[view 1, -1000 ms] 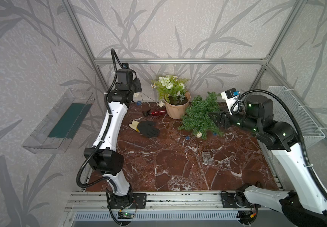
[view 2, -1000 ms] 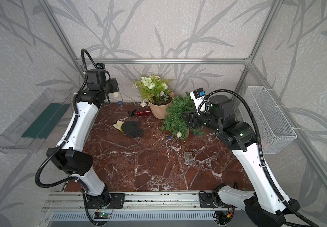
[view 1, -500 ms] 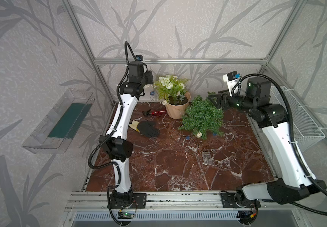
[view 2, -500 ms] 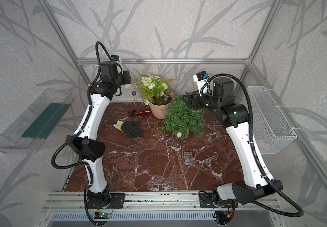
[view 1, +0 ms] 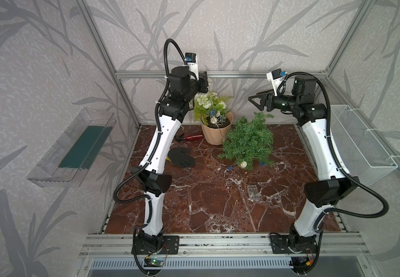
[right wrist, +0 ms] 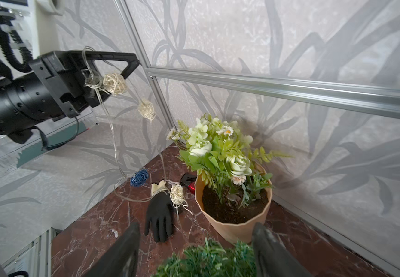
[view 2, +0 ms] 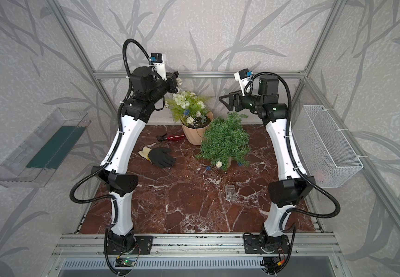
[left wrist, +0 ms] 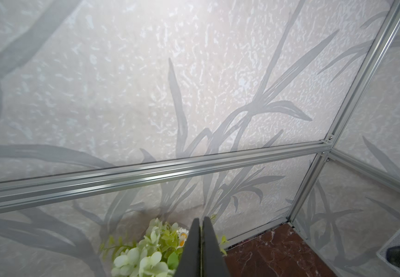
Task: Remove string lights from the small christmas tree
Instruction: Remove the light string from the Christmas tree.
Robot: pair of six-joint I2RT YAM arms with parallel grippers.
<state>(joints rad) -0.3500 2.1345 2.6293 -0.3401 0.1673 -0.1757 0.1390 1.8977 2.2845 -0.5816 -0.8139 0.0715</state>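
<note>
L hand (right wrist: 131, 66), closed, pinches pale-wire string lights (right wrist: 115, 84) w/ cream & blue woven balls; strand drops at 5 o'clock to small bushy green christmas tree (view 1: 248, 141). R hand (view 1: 253, 103) open at tree's 12 o'clock; clear battery box (view 1: 253, 191) at 6 o'clock.
</note>
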